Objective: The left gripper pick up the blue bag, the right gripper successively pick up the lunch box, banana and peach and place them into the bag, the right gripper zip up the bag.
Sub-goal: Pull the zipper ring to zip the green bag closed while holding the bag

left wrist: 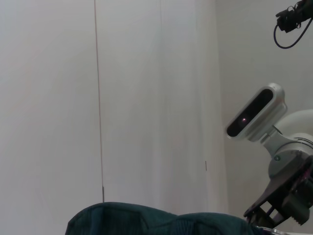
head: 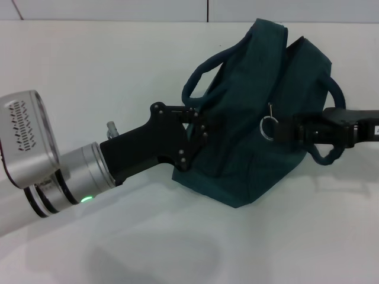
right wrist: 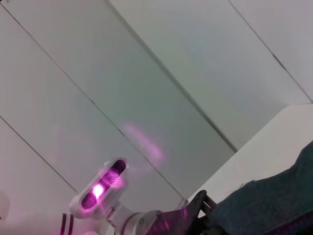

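The blue bag [head: 254, 118] stands on the white table, its top drawn together and its two handles looping out to the sides. My left gripper [head: 200, 125] is shut on the fabric of the bag's left side. My right gripper [head: 279, 131] reaches in from the right, its fingers part open at the zipper's metal pull ring [head: 267, 127]. The bag's top edge shows in the left wrist view [left wrist: 146, 220] and a corner of it in the right wrist view [right wrist: 274, 205]. The lunch box, banana and peach are out of view.
The white table [head: 118, 71] runs back to a white panelled wall. The right arm's wrist camera [left wrist: 254, 115] shows in the left wrist view. The left arm's wrist camera [right wrist: 105, 183] shows in the right wrist view.
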{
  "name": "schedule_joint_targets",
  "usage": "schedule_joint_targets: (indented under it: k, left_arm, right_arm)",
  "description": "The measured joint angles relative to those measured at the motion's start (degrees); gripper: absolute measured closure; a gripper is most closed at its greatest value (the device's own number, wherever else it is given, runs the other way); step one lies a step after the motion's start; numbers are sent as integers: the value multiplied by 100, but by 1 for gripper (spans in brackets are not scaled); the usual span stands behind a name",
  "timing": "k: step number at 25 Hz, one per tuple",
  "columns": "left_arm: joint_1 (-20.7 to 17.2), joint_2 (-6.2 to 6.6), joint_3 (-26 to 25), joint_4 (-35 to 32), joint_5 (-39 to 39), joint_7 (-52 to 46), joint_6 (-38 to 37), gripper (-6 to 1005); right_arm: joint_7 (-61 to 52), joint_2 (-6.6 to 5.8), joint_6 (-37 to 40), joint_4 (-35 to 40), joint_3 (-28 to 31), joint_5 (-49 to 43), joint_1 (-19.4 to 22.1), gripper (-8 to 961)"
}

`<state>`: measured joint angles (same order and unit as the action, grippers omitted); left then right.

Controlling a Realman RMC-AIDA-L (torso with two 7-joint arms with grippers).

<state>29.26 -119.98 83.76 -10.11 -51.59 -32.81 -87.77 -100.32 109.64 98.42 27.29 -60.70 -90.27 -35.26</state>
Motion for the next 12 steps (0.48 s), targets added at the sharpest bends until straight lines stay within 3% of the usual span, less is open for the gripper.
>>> schedule_joint_targets:
  k: [12]
  left_arm:
    - [1,1,7,-46,0,11,-4,979]
  right_arm:
    - [-346,-39,542,-199,118,41,-285,616]
